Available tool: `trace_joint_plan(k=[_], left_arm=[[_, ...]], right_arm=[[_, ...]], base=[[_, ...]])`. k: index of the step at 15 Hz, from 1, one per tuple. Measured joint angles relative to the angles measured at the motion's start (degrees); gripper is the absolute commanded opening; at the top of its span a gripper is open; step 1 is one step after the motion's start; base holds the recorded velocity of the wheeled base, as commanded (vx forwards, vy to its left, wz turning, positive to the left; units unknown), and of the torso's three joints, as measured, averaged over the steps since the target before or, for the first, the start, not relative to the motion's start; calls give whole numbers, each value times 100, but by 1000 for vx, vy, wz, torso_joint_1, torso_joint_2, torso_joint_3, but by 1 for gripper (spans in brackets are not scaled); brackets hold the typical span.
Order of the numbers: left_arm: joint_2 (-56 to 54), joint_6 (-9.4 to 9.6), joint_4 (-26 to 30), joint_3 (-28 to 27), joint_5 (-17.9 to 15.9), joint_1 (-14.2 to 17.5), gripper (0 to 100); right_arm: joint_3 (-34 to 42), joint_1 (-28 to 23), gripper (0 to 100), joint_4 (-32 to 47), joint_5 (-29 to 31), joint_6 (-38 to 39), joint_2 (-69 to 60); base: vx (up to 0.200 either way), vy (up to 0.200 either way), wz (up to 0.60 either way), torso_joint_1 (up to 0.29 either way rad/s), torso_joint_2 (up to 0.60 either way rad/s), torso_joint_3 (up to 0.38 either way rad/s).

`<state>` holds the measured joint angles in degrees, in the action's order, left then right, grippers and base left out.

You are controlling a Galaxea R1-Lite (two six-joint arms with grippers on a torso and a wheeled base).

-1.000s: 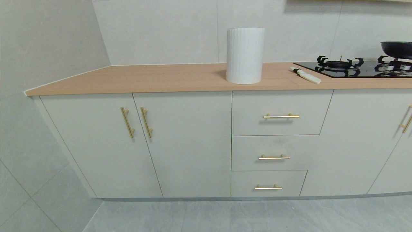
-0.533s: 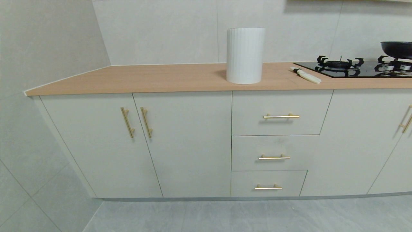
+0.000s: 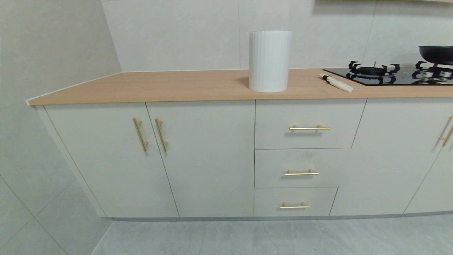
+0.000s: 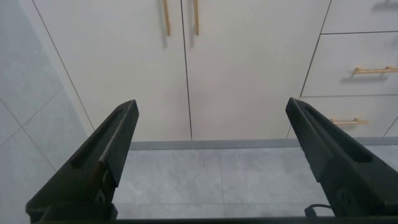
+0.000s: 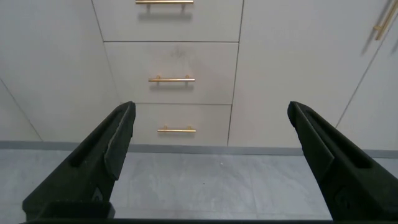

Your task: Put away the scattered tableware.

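Two grippers are hanging low in front of the kitchen cabinets, both facing the cabinet fronts and the grey floor tiles below them.

Left gripper (image 4: pixel 211 109): its jaws are standing wide apart and its dark fingers (image 4: pixel 106 155) are holding nothing. It is pointing at the pair of cabinet doors (image 4: pixel 186 62), whose upright gold handles are showing side by side.

Right gripper (image 5: pixel 211 109): it is likewise spread wide, with fingers (image 5: pixel 102 155) gripping nothing. It is facing the drawer stack (image 5: pixel 171 68), and the middle and bottom drawers with their level gold handles are framed between the fingers.

Countertop (image 3: pixel 159 86): a wooden surface is running along the wall above the cabinets, ending at a corner on the left.
- A white ribbed canister (image 3: pixel 270 61) is standing upright near the front edge. It is sitting above the line where the doors meet the drawer stack.
- A pale utensil (image 3: pixel 336 83) with a dark band near one end is lying flat on the wood. It is lying at a slant between the canister and the hob, close to the front edge and just beside the hob's near left corner. Whether it is touching the hob cannot be told, nor can its exact kind.
- A black hob (image 3: pixel 389 76) is sitting toward the right end of the countertop. A dark pan (image 3: pixel 437 54) is resting on its right burner.

Both grippers are hanging well below the countertop and well apart from the utensil.
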<state>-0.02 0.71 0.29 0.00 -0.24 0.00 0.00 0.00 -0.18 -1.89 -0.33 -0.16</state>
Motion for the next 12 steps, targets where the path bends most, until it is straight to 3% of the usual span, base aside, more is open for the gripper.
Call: trace_joint_plan(k=[3, 12], left_arm=[[0, 18, 0, 0, -9, 0, 100], [0, -2, -2, 0, -2, 0, 100]], right_arm=[[0, 0, 100, 0, 0, 0, 0], [0, 5, 100, 2, -2, 1, 5]], base=[[0, 0, 0, 0, 0, 0], [200, 0, 0, 2, 1, 2]])
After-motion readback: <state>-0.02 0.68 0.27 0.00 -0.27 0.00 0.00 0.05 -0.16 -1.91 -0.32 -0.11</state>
